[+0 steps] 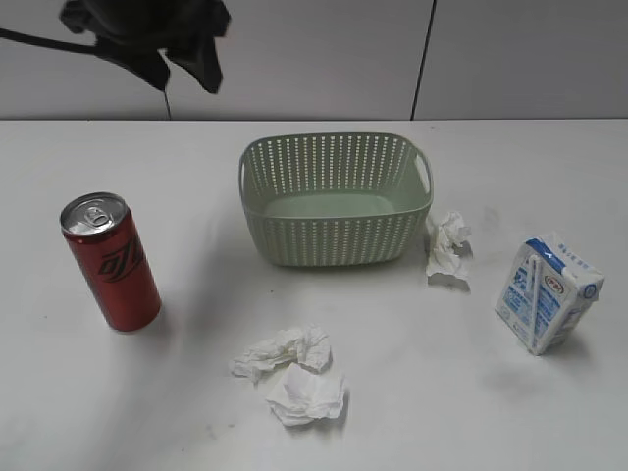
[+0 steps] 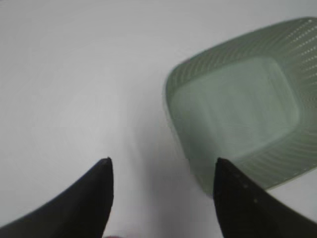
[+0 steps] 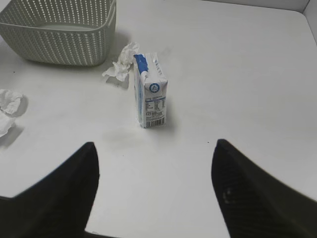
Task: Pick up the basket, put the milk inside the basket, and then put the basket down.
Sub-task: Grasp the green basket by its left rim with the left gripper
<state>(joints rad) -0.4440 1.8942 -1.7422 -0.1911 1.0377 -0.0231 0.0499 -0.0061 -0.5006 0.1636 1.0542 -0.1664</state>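
The sage-green perforated basket (image 1: 336, 199) stands empty on the white table at the back middle. It also shows blurred in the left wrist view (image 2: 237, 109) and sharp in the right wrist view (image 3: 62, 29). The white-and-blue milk carton (image 1: 546, 292) stands upright at the right; the right wrist view shows it (image 3: 150, 91) ahead of the jaws. My left gripper (image 2: 162, 166) is open and empty, high above the table left of the basket; in the exterior view it is a dark shape (image 1: 172, 39) at the top left. My right gripper (image 3: 154, 148) is open and empty, short of the milk.
A red soda can (image 1: 110, 261) stands at the left. Crumpled tissues lie in front of the basket (image 1: 292, 375) and beside its right end (image 1: 447, 243), between basket and milk. The table's far edge meets a grey wall.
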